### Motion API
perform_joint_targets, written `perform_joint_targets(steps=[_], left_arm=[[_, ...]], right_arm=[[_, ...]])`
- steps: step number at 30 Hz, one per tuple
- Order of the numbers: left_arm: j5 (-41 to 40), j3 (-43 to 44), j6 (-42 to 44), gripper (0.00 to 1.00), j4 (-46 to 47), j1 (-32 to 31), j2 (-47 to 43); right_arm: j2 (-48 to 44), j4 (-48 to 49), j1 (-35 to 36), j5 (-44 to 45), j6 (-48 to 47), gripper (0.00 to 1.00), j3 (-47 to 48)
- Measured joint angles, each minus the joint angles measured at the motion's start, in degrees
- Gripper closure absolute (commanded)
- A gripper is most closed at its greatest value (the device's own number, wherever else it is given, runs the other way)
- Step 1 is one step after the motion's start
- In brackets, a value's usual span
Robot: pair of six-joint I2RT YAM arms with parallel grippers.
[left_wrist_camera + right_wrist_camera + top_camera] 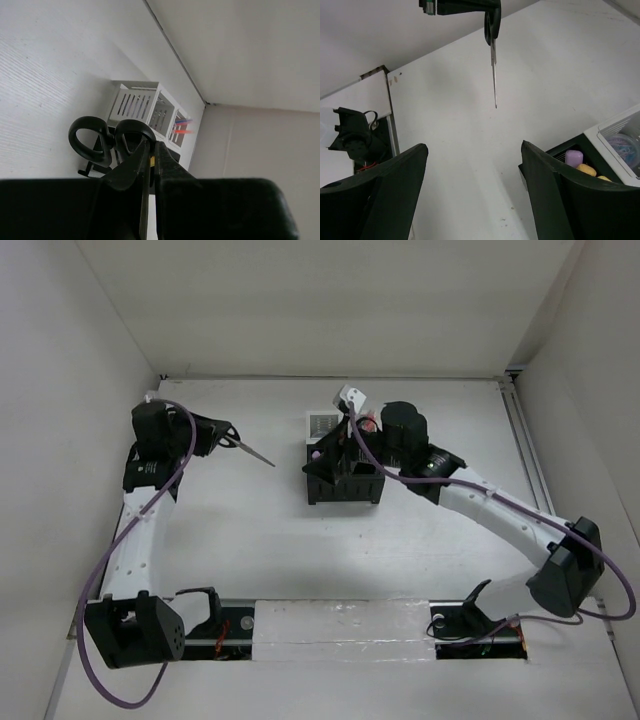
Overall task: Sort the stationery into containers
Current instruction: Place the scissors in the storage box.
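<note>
Black-handled scissors [250,449] hang above the table at the left, blades pointing right toward the containers [345,486]. My left gripper [220,435] is shut on them near the handle loops [90,141]; the fingertips [151,146] pinch the handle. The right wrist view shows the scissors [493,50] hanging point down. My right gripper [325,456] hovers open over the left side of the bin cluster with nothing between its fingers [474,147]. A black bin [560,152] holds a lavender block [573,158] and yellow ones [586,170]. Red-orange pens [182,131] lie in a far bin.
A white bin [620,142] holds coloured clips. White slotted bins [135,102] stand near the back wall. White walls close in the left, back and right sides. The left arm's base [352,137] sits at the table's near edge beside a white strip [350,625].
</note>
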Motion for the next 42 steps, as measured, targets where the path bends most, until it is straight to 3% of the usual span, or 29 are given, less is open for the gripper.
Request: perform_joint_targets(steps=[12,31,33,37,39,42], left_arm=[[6.3,0.5,2.9,1.0,-0.4,0.0,-3.3],[7.9,1.4,4.7,1.0,-1.6,0.0,-4.5],[8.1,1.4,4.7,1.0,-1.6,0.0,-4.5],[8.6,1.4,4.8,1.0,-1.5,0.0,-4.5],[8.6,1.4,5.0,1.0,-1.5,0.0,-4.6],[8.8,1.4,5.5,1.0,-1.5,0.0,-5.0]], right_arm=[[13.8,-4.2,2.1,0.8,-0.2,0.23,12.8],[31.6,-4.5,8.7,4.8,-1.3,0.27,29.7],[32.7,-4.6,8.7,4.8,-1.3,0.33,30.9],[34.5,-4.4,8.7,5.0,-1.4,0.54,33.5],[35.1,-4.5,8.7,5.0,-1.3,0.56,34.4],[35.7,-4.4,8.7,5.0,-1.2,0.8,35.5]])
